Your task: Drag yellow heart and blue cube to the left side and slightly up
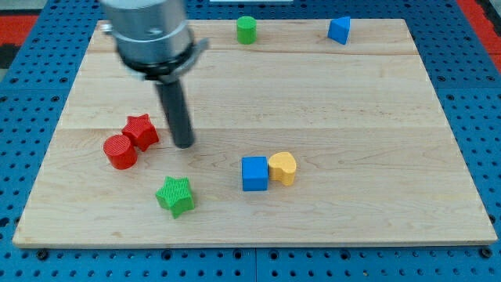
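The blue cube (254, 173) and yellow heart (282, 168) touch, the heart on the cube's right, bare bench (352, 110) all around. My tip (184, 144), a plain rod with no end effector jaws, stands up-left of the cube, beside the red star (142, 131).

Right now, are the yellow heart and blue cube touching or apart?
Touching: the blue cube sits flush against the yellow heart, no board showing between them. My tip is apart, toward the view's left.

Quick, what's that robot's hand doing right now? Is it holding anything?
No hand: just a rod, holding nothing. My tip rests on the board right of the red star, up-left of the blue cube and yellow heart.
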Robot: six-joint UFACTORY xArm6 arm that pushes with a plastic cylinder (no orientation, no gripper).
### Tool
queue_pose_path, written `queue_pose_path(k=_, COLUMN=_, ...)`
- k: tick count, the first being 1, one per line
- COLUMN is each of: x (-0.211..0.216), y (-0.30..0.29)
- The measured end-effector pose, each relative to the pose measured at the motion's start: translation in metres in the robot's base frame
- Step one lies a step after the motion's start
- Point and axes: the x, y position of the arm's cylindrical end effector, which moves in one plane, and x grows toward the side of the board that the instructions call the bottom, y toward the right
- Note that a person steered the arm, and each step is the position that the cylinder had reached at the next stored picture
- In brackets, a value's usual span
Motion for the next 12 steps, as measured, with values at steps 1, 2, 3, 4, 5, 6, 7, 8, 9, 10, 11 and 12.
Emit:
queue_pose_path(k=1, x=0.000, y=0.064)
queue_pose_path(k=2, x=0.003, y=0.071)
queue_pose_path(k=3, x=0.023, y=0.098)
queue_pose_path(k=4, x=0.059, y=0.175)
queue_pose_path(k=5, x=0.092, y=0.190)
queue_pose_path(k=6, x=0.097, y=0.111)
queue_pose_path(k=7, x=0.096, y=0.053)
queue_pose_path(k=8, x=0.076, y=0.037)
queue_pose_path(k=9, x=0.044, y=0.035)
queue_pose_path(k=10, x=0.003, y=0.036)
queue_pose_path(k=11, x=-0.010, y=0.031)
queue_pose_path(k=12, x=0.027, y=0.031)
